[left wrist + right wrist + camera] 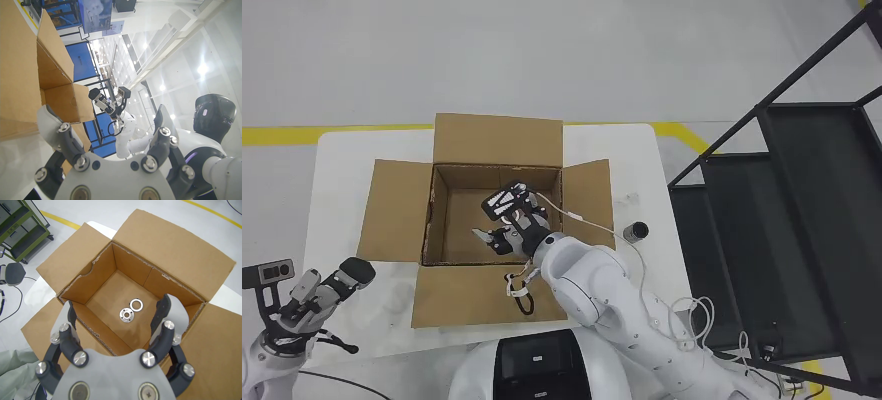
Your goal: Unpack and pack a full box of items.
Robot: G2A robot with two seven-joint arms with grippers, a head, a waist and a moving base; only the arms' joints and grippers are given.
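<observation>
Top view: right arm bent over open cardboard box (497, 140) on worktop (342, 180), right tool (497, 220) pointing mostly sideways above opening. Left tool (334, 284) at worktop's near left corner, apart from box.

Left wrist view: left tool (104, 115) released, empty, box side beyond.

Right wrist view: right tool (117, 306) spread wide, empty. Holed metal disc (126, 315) and flat ring (136, 304) side by side on box floor.
</observation>
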